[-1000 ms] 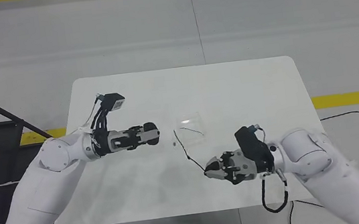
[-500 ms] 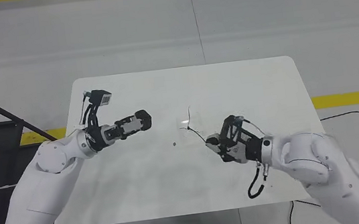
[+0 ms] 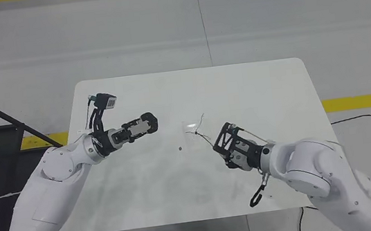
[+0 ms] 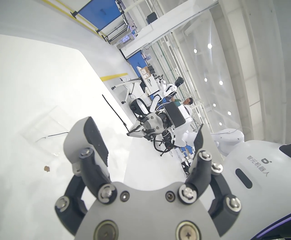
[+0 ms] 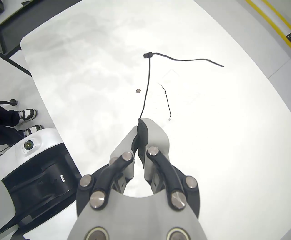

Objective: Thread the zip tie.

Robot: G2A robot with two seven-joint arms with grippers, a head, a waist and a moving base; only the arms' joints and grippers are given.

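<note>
Right wrist view has the zip tie (image 5: 149, 77) sticking out from the right gripper (image 5: 141, 121). The two fingers are pressed tight together on one end of the black strap. The strap runs away from the fingertips to a little square head (image 5: 147, 55). From the head, one more thin black bit bends off to the side. I cannot tell if the strap goes through the head. Seen from the top, the tie is over the middle of the white table (image 3: 258, 85), a bit toward the right arm's side.

Near it, a clear plastic sheet (image 5: 181, 86) lies flat on the table. A second thin black strip (image 5: 167, 100) lies at the sheet's edge. A tiny brown speck (image 5: 137, 91) sits on the table close to them.

The left gripper (image 3: 150, 122) is on the other side of the sheet, well apart from the tie. Its fingers are wide apart and hold nothing.
</note>
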